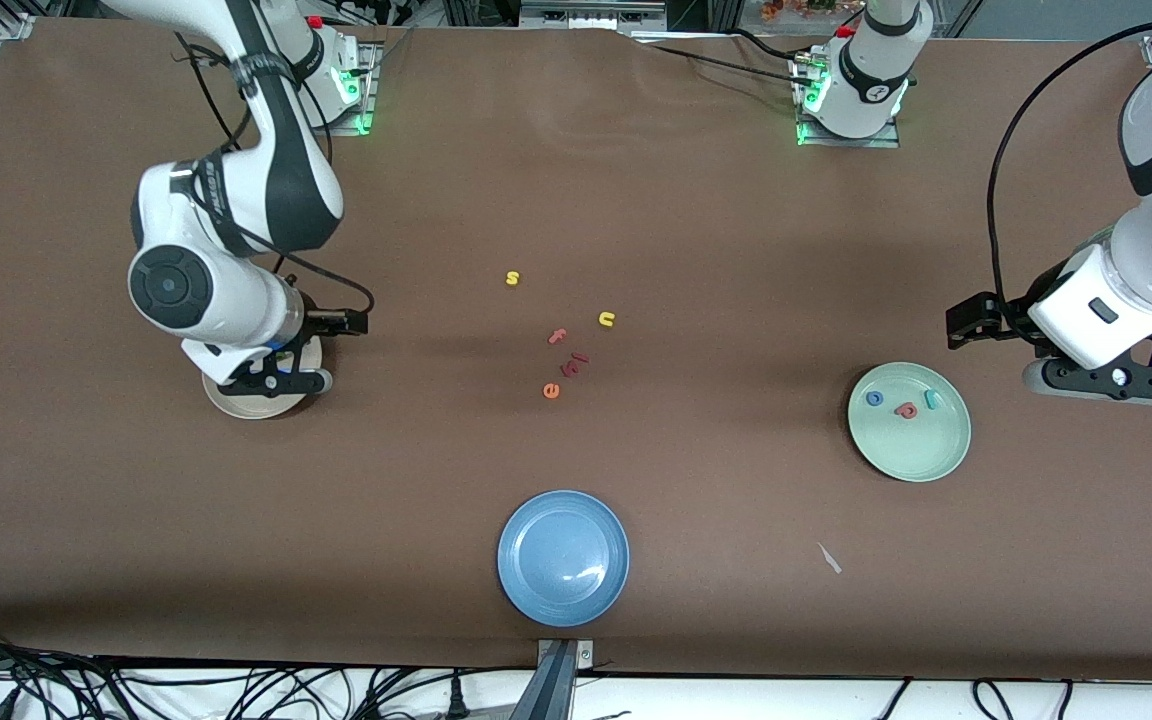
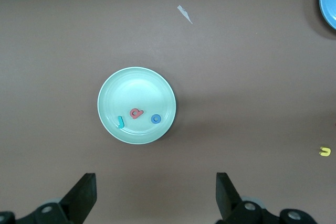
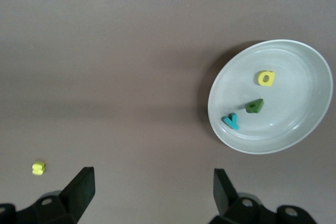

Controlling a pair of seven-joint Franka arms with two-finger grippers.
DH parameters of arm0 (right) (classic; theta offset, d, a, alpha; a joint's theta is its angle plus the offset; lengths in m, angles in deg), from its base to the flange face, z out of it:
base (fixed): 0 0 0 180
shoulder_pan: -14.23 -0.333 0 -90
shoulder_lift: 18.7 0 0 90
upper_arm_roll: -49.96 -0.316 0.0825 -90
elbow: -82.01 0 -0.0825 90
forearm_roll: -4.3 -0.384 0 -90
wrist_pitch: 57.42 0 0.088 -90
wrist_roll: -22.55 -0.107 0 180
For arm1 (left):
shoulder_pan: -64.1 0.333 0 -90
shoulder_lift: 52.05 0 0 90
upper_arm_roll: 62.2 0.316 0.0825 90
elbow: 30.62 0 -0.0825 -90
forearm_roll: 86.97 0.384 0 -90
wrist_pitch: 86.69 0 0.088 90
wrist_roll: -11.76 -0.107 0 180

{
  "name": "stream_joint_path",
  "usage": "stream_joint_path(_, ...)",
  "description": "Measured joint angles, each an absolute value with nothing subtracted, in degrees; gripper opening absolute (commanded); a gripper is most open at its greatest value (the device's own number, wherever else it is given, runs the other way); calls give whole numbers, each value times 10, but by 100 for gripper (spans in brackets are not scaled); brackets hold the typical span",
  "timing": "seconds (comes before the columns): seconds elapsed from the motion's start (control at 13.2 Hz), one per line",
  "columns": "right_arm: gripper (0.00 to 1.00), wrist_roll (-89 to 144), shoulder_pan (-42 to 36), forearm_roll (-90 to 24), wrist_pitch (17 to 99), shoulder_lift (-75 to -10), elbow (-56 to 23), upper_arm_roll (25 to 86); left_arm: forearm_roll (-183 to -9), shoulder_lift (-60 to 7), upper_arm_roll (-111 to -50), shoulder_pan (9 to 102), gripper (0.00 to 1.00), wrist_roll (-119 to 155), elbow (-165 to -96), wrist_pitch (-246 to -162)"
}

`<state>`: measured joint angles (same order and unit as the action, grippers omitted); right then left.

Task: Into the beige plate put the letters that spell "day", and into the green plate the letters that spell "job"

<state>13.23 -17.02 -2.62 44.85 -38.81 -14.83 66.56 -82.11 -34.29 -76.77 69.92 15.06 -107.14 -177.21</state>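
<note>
Brown worktop (image 1: 696,230) stretches beneath two white robot arms, both hanging above the plates at its ends. At the right arm's end, the right gripper (image 3: 152,192) hovers over the beige plate (image 3: 304,129), fingers (image 3: 81,187) spread wide and empty; at the other end, the left gripper (image 2: 155,195) hangs just beside the green plate (image 1: 921,455), likewise open with nothing between its fingers (image 2: 84,192). A blue plate (image 1: 563,557) sits nearest the front camera, midway along the worktop.

Inside the beige plate lie the letters that spell "day" (image 3: 254,106): a yellow one, a green one and a teal "y", apart from one another. Inside the green plate rest the letters that spell "job" (image 2: 136,113): a teal hooked "j", a pinkish-red letter and a blue ring "o", set in a loose row.

Leftover letters dot the worktop's middle: a yellow "s" (image 1: 512,278), a yellow "u" (image 1: 606,319), reddish pieces (image 1: 566,352) and an orange "e" (image 1: 551,390). A pale scrap (image 1: 829,559) lies near the green plate.
</note>
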Motion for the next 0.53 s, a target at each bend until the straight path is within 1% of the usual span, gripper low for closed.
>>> stream_joint_path(0.15,100,132,-102,-3,427,-348,-149,599,-821,-343,-768,699,100,151,-1071,-1772)
stream_joint_path(0.3,100,132,-42,13,402,-306,-153,551,-821,-343,-769,699,100,151,-1071,-1773)
stream_joint_path(0.46,100,135,9,31,369,-263,-156,516,-821,-344,-769,699,100,151,-1071,-1773)
stream_joint_path(0.53,100,145,26,37,353,-245,-158,509,-821,-344,-769,699,100,151,-1071,-1773)
